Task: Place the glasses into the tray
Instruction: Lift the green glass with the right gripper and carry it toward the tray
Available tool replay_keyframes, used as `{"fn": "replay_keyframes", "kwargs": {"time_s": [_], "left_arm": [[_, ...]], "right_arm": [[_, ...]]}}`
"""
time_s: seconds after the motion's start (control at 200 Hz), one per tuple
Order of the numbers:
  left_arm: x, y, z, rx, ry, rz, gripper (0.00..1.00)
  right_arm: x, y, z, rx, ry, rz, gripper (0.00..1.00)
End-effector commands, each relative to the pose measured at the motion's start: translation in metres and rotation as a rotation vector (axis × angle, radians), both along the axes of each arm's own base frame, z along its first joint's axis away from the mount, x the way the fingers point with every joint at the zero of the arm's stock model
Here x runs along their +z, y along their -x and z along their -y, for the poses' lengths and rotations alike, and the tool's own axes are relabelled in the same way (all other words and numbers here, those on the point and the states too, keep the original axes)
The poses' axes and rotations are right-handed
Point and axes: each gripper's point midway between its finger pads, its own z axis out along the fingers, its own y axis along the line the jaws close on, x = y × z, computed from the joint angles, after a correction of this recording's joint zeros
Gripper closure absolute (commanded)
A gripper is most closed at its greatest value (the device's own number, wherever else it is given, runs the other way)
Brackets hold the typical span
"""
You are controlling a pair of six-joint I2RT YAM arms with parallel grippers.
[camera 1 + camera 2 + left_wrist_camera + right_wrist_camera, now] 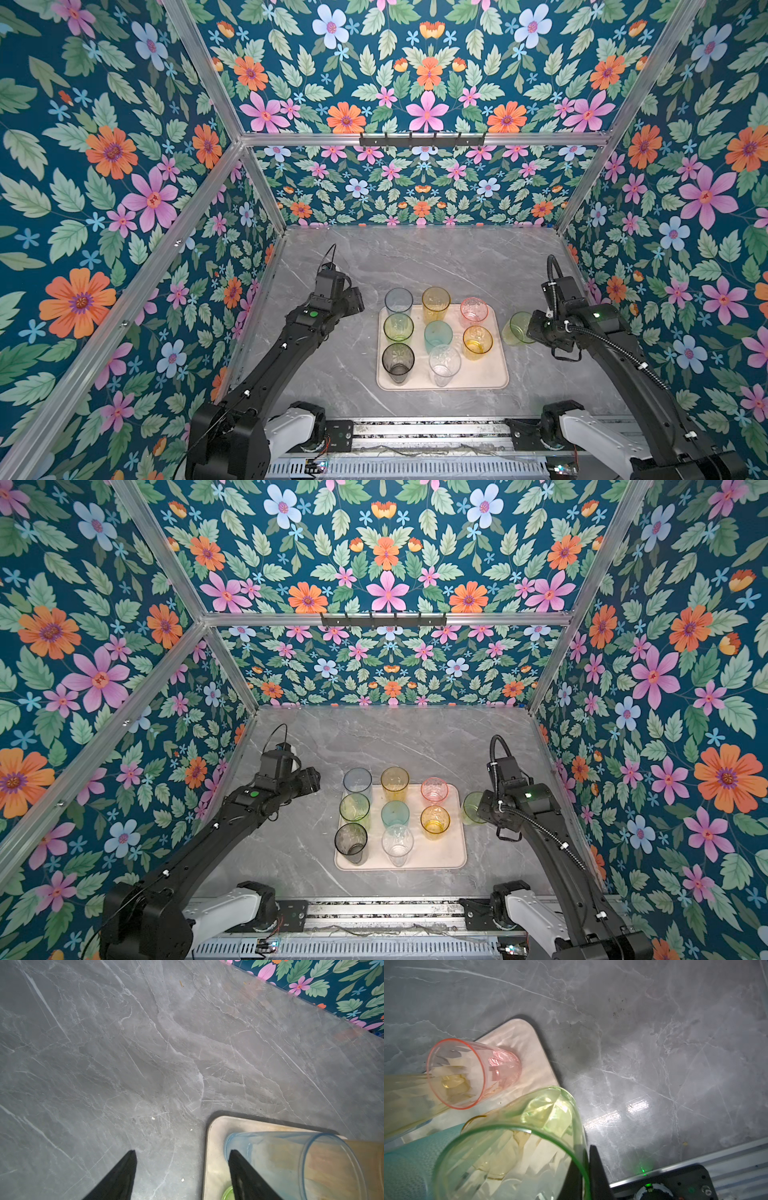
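The tray (492, 372) lies on the grey marble worktop (415, 257), between the two arms, and eight glasses stand upright in it; along the far row are the blue-grey glass (398, 300), the tall amber glass (435, 301) and the pink glass (473, 309); in the middle row are the yellow-green glass (398, 327), the teal glass (438, 334) and the short amber glass (477, 340); nearest the arms' bases stand the smoky dark glass (397, 361) and the clear glass (444, 363), with bare beige showing at the near right corner.

The green glass (517, 328) is tilted just beside the tray's right edge, in both top views outside the rim; the right fingers (598, 1172) are clamped on its wall at the mouth, one outside it and one seen darkly through the green plastic; it appears to be held clear of the worktop, though its base is too hazy to be sure.

The left fingers (120, 1178) stand apart with nothing gripped, by the tray's far left corner; in the left wrist view one is over bare worktop and the other crosses the foot of the blue-grey glass.
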Motion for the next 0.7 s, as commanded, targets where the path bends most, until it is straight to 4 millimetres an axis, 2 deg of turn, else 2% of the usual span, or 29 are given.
{"fn": "replay_keyframes", "kwargs": {"time_s": [0.0, 0.205, 0.695], "left_arm": [[0.001, -0.001, -0.001, 0.006, -0.004, 0.011, 0.27], [0.0, 0.001, -0.002, 0.01, -0.001, 0.011, 0.27], [-0.003, 0.003, -0.001, 0.007, 0.014, 0.009, 0.27]], "right_arm": [[-0.009, 0.012, 0.004, -0.049, 0.015, -0.046, 1.0], [-0.023, 0.024, -0.005, -0.026, 0.045, -0.089, 1.0], [-0.04, 0.047, -0.019, -0.016, 0.074, -0.175, 1.0]]}}
